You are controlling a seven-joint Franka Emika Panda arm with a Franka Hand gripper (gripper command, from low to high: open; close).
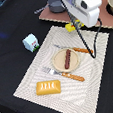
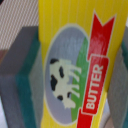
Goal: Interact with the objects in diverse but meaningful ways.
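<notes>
Butter box, flat, yellow and red-labelled (image 2: 75,65), sits clamped between the robot gripper's (image 2: 70,75) teal-padded grey fingers (image 2: 27,85), its cow picture filling the wrist view. In the exterior view the gripper (image 1: 73,25) hangs over the far edge of the striped cream placemat (image 1: 30,80). Mid-mat, a dark brown sausage (image 1: 68,58) lies on a round tan plate (image 1: 57,62). An orange ridged bread block (image 1: 49,87) rests by the mat's near edge. A small white-and-blue carton (image 1: 31,43) stands just off the mat.
</notes>
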